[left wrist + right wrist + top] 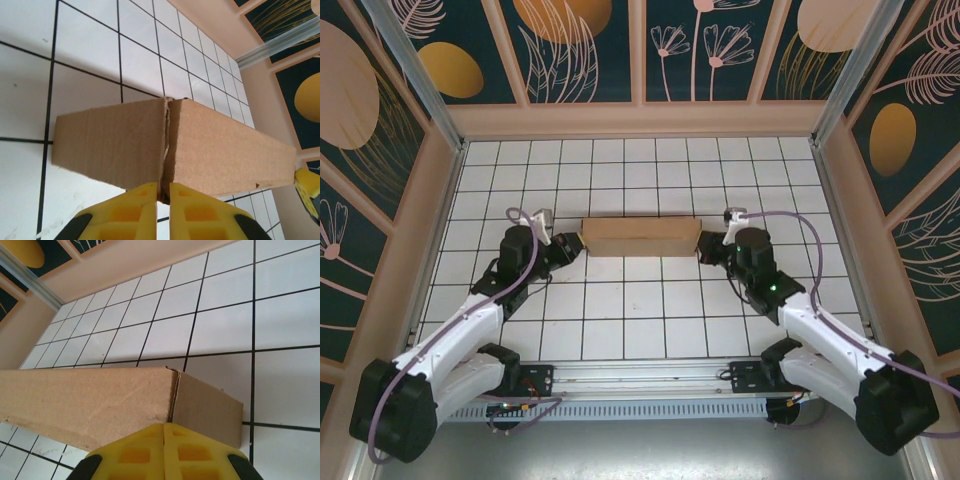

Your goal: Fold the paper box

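Where the top view looks down, the plain brown rectangular cardboard paper box [640, 236] lies long axis crosswise between left gripper [575, 243] and right gripper [705, 243] — one per end | left wrist: jaws pinched on its corner seam dead ahead | right wrist: jaws together at its corner

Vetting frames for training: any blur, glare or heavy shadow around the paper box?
Top external: sharp, evenly lit, no glare on the paper box. Left wrist: box crisp, soft shadow on the tiled table behind it. Right wrist: likewise crisp, tiles bright, not blown out.
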Available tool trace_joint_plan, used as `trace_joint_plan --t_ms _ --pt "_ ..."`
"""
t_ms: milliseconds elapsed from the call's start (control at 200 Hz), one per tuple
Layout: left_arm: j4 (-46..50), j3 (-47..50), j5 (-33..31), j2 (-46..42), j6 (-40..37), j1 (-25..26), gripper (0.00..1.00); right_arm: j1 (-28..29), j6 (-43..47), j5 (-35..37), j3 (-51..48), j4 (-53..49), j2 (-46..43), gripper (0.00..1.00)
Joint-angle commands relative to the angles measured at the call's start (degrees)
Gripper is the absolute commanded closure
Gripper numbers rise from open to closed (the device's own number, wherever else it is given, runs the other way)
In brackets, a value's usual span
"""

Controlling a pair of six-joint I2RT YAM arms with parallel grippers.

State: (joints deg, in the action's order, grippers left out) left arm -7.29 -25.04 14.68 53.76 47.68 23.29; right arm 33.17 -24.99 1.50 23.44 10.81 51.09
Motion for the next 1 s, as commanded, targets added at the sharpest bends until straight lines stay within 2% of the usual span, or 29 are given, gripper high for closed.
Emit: trace_joint_plan --t_ms 0,190,365,475,641,796,996 --pt "12.3 3.7 -2.5 -0.5 4.4 2.4 0.83 3.4 -2.4 4.2 -4.6 -4.8 -1.2 0.93" --pt "18.0 7.2 -2.1 -8.6 9.0 2.5 0.77 5.9 -5.2 7.8 -6.3 -8.5 -7.7 0.85" --pt "23.1 2.6 -5.6 -8.6 3.0 2.5 0.53 5.5 -3.8 7.3 -5.1 -9.1 -8.0 0.7" --pt "21.6 -2.2 -8.3 -2.8 -1.2 2.2 0.45 1.3 -2.4 1.7 -1.7 -9.1 -2.7 0.64" --pt "12.5 -5.7 -6.0 10.1 -3.4 -1.3 0.42 -8.7 -2.7 -11.8 4.3 -9.2 10.1 0.55" --pt "5.4 -8.5 -5.2 20.0 -3.7 -1.7 0.41 -10.1 -2.2 -18.3 8.4 -6.2 19.0 0.54" --pt "-1.7 -9.8 -4.9 28.3 -1.7 -1.9 0.47 -11.2 -4.4 -19.6 10.5 -1.2 29.4 0.58"
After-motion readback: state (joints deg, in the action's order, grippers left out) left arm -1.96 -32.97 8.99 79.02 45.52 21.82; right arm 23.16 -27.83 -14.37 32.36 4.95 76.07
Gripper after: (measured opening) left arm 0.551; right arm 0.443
